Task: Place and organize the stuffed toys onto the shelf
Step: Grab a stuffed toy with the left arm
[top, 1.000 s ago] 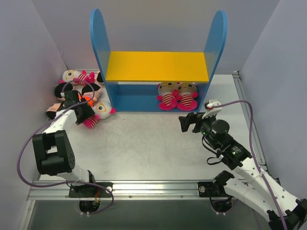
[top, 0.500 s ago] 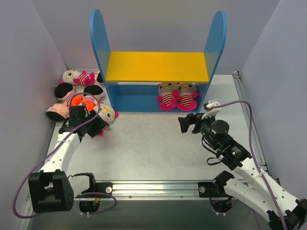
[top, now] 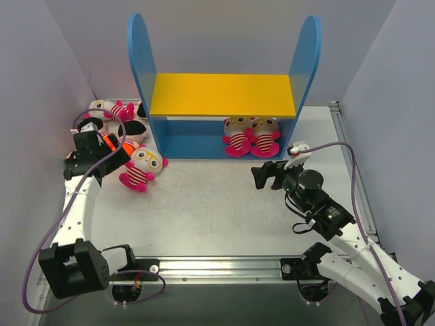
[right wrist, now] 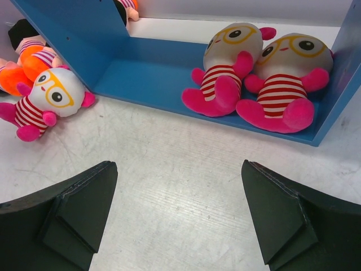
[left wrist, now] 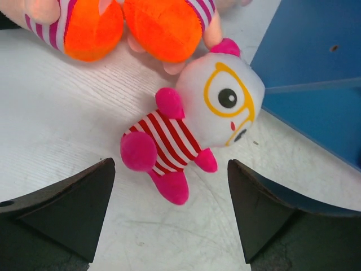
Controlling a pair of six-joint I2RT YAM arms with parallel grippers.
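The shelf (top: 224,95) stands at the back, with a yellow upper board and a blue base (right wrist: 141,73). Two striped stuffed toys (top: 237,134) (top: 266,136) sit side by side at the right end of its lower level. A third striped toy (top: 141,168) (left wrist: 197,124) lies on its back on the table, left of the shelf. My left gripper (top: 114,161) (left wrist: 170,169) is open just short of its legs and holds nothing. My right gripper (top: 266,175) (right wrist: 177,165) is open and empty over bare table, facing the shelf.
More toys are piled in the back-left corner (top: 112,115) between the side wall and the shelf's left panel. Two of them, with orange bottoms (left wrist: 90,28), lie just beyond the loose striped toy. Grey walls close both sides, and a metal rail (top: 224,265) runs along the near edge.
My left gripper has opened, let go of the striped toy and moved up. The toy now lies free on the table. The right arm has not moved.
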